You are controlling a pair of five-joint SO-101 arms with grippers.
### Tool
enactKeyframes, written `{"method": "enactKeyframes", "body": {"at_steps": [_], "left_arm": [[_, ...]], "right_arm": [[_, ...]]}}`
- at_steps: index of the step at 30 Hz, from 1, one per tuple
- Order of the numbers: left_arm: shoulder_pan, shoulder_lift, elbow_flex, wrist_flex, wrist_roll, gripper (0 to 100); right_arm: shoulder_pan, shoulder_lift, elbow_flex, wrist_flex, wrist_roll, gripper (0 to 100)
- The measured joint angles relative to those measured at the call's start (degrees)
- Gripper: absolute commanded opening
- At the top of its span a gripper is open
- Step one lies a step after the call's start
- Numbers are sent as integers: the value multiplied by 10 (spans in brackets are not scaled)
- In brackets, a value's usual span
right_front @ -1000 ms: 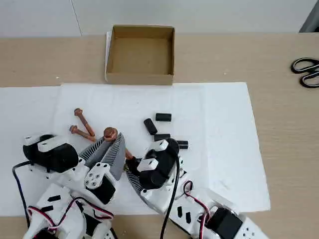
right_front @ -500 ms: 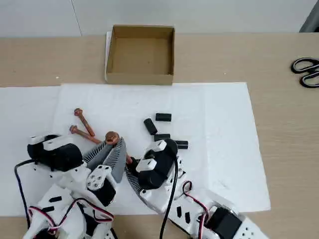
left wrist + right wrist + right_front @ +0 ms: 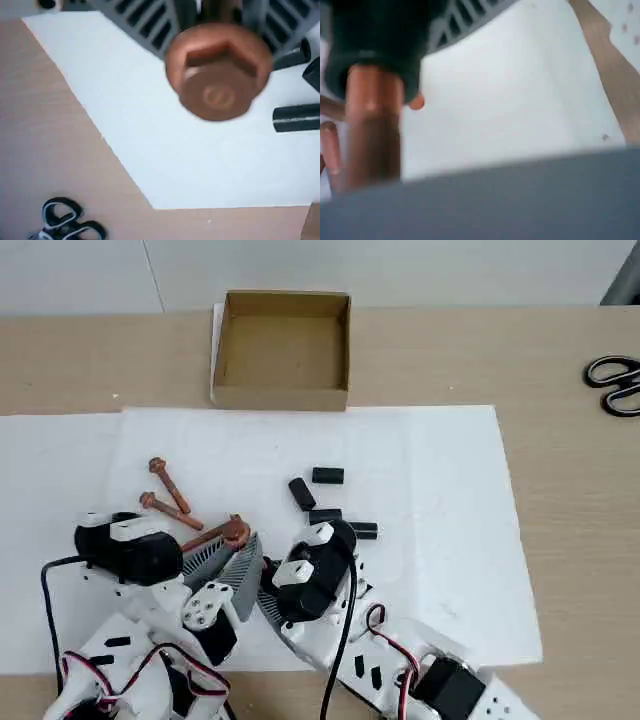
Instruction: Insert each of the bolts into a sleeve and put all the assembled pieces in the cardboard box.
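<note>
My left gripper [image 3: 240, 546] is shut on a copper bolt [image 3: 234, 532], whose hexagonal head [image 3: 217, 75] faces the left wrist camera between the grey fingers [image 3: 135, 20]. Right beside it, my right gripper [image 3: 268, 585] is shut on a black sleeve [image 3: 375, 45], and a copper shaft [image 3: 372, 130] sticks out of that sleeve. I cannot tell whether this shaft belongs to the left gripper's bolt. Three loose bolts [image 3: 168, 483] [image 3: 163, 508] lie on the white sheet to the left. Several loose black sleeves [image 3: 328, 476] lie just beyond the right gripper. The cardboard box [image 3: 282, 398] stands open at the back.
A white paper sheet [image 3: 440, 570] covers the near part of the wooden table. Black-handled scissors [image 3: 615, 385] lie at the far right edge. The two arm bodies crowd the front edge of the table.
My left gripper has carried its bolt to the right and nearer, closing in on the right gripper. The right arm has barely shifted.
</note>
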Motion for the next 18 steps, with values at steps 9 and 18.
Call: {"method": "enactKeyframes", "body": {"at_steps": [9,18], "left_arm": [[31,2,11,47,4,6],[46,0,20,49,-15,6]], "right_arm": [[-1,-1,-1,0,1,4],[-1,0,0,1,27,4]]}}
